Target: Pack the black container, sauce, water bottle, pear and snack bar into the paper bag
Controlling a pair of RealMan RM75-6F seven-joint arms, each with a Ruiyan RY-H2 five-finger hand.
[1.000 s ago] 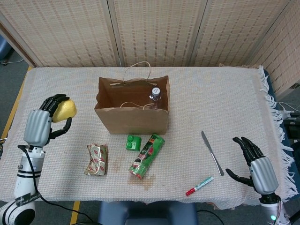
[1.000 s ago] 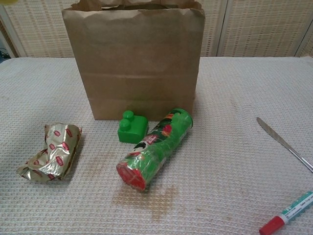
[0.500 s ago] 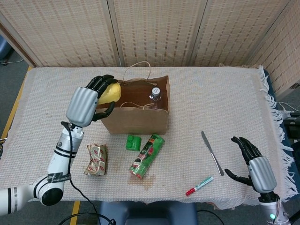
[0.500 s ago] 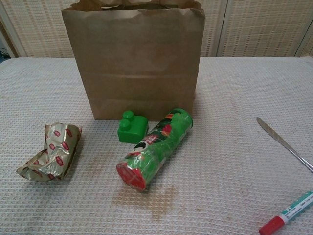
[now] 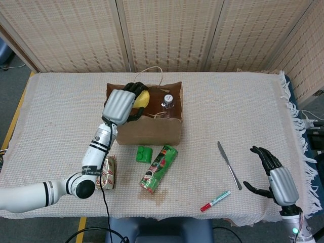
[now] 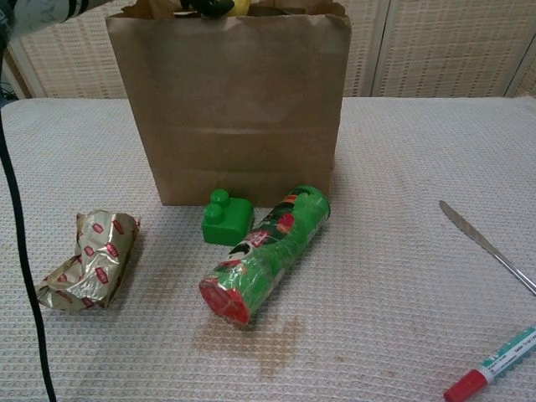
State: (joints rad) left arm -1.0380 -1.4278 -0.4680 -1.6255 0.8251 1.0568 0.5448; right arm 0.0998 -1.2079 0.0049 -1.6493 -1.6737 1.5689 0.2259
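Observation:
The brown paper bag [image 5: 147, 129] stands open at the table's middle, filling the upper chest view [image 6: 230, 109]. My left hand [image 5: 121, 104] is over the bag's mouth, gripping the yellow pear [image 5: 143, 97]; only the hand's fingertips [image 6: 205, 7] show at the bag's rim in the chest view. The water bottle's cap [image 5: 167, 101] shows inside the bag at its right. A crumpled gold and red snack bar [image 5: 105, 172] [image 6: 86, 260] lies left of the bag's front. My right hand [image 5: 276, 178] hovers empty near the front right edge, fingers apart.
A green tube with a red end [image 5: 158, 168] [image 6: 266, 254] and a small green block [image 5: 144, 153] [image 6: 226, 219] lie in front of the bag. A knife [image 5: 229, 164] [image 6: 486, 245] and a red-capped marker [image 5: 214, 201] [image 6: 494, 364] lie to the right. My left arm's cable [image 6: 21, 251] hangs at the left.
My left hand has carried the pear from the table's left side rightward to above the bag's opening. The right hand has barely moved.

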